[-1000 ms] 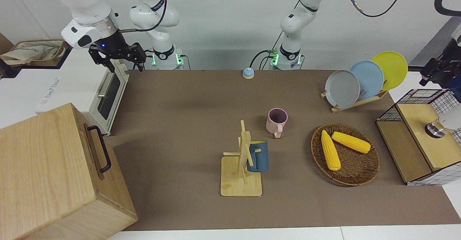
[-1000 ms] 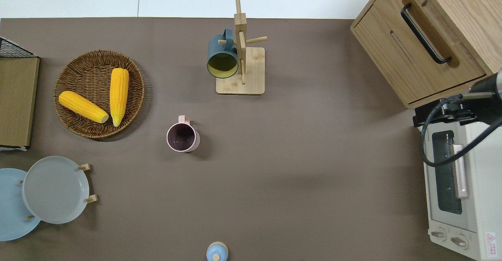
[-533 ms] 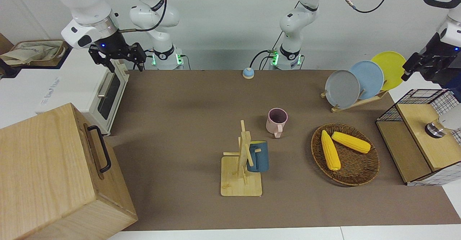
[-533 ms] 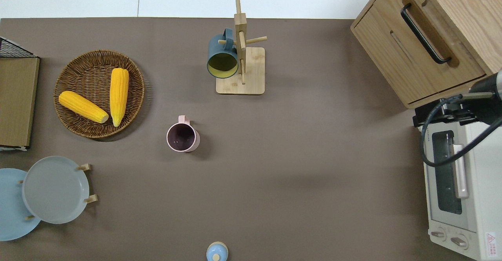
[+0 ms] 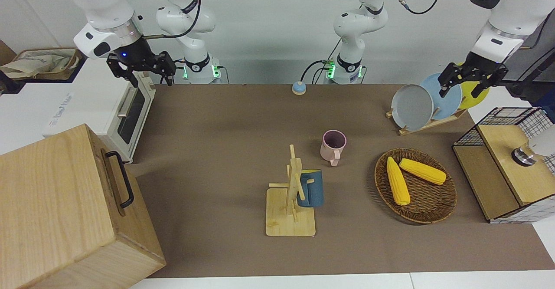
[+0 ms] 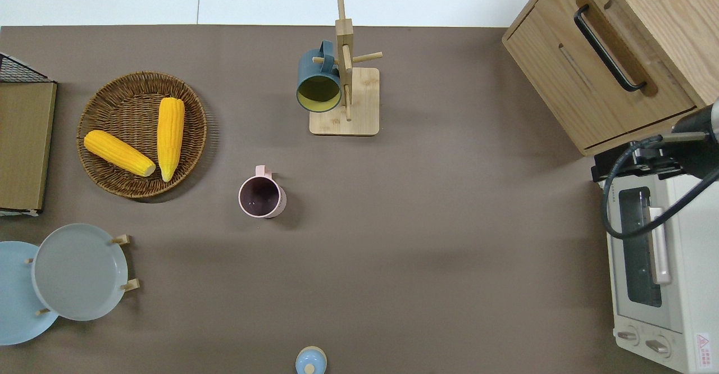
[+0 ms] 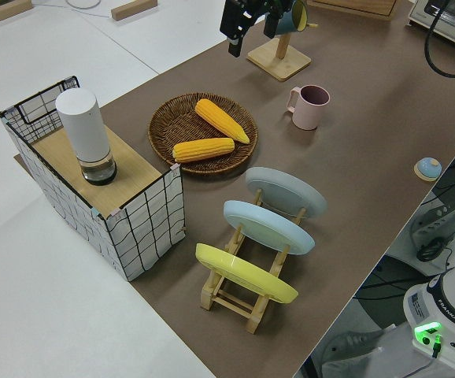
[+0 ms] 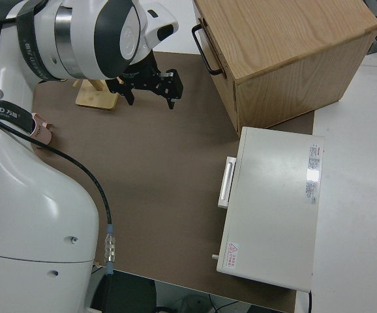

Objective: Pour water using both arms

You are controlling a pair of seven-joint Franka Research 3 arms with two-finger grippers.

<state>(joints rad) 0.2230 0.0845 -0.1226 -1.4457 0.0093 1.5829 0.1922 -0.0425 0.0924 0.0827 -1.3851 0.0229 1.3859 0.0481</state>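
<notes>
Brown mat-covered table [image 5: 225, 128] against a plain white wall, pretty cluttered. The left black two-finger gripper [image 5: 471, 80] is hanging up in the air with its fingers spread apart and nothing between them; it isn't showing in the overhead view, so I can't tell what it's over. The right black two-finger gripper [image 5: 142, 68] is parked, fingers spread and empty too. A pink ceramic mug [image 6: 262, 196] is standing upright mid-table. Farther from the robots, a dark blue mug [image 6: 318, 80] is hanging on a wooden mug tree [image 6: 346, 76]. A round wicker basket [image 6: 101, 166] is holding 2 yellow corn cobs [image 6: 169, 137]. A white cylindrical bottle [image 7: 87, 134] is standing on a wire crate's wooden lid [image 7: 137, 167].
</notes>
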